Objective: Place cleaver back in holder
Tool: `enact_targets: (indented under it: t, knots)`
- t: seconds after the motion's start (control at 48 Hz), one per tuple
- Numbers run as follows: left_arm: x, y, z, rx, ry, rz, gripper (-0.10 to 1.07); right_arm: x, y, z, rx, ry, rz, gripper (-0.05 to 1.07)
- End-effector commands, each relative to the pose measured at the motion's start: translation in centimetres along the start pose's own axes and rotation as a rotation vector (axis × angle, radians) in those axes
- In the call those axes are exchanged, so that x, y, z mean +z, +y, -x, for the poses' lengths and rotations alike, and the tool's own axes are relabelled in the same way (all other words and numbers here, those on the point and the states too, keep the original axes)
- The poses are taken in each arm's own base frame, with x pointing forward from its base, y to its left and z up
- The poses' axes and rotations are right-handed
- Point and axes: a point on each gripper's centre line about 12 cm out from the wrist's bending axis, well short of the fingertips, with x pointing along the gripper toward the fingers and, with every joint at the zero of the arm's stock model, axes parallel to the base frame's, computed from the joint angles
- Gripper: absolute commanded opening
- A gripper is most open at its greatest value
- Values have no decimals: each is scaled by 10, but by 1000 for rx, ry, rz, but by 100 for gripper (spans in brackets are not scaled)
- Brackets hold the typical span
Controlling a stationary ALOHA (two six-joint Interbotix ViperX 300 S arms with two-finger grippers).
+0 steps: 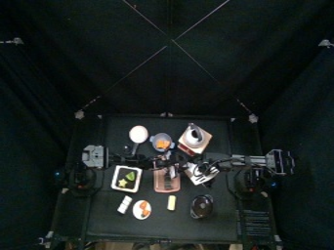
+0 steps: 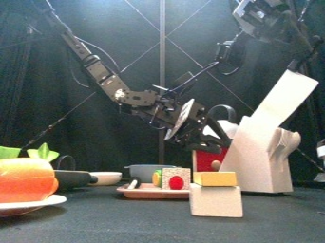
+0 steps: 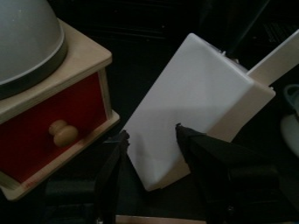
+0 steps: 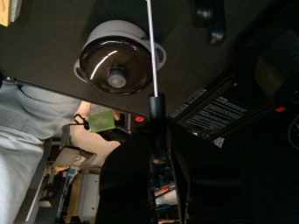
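The right claw (image 4: 156,156) grips the cleaver (image 2: 296,95), slanted against the top of the holder (image 2: 260,157) (probably aiming for its slot), while the wide-open left claw (image 3: 152,162) is up against one side of the holder, apparently to steady it.

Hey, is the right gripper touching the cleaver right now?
Touching. The right wrist view shows the cleaver edge-on as a thin pale line rising straight out from between the right gripper jaws, which are closed on it.
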Motion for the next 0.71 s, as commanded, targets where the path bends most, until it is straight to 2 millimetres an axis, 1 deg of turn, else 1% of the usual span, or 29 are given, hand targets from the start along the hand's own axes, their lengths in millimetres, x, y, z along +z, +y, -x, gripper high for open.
enact_targets:
  t: [0.0, 0.333, 0.688]
  knots:
    - [24, -3, 1, -8, -58, -9, 85, -1, 0, 7, 22, -11, 0, 36]
    - [24, -4, 1, -13, -58, -15, 85, 6, -3, 10, 14, -38, -17, 39]
    - [25, -4, 2, -13, -60, -15, 85, 20, -8, 12, -17, -106, -42, 59]
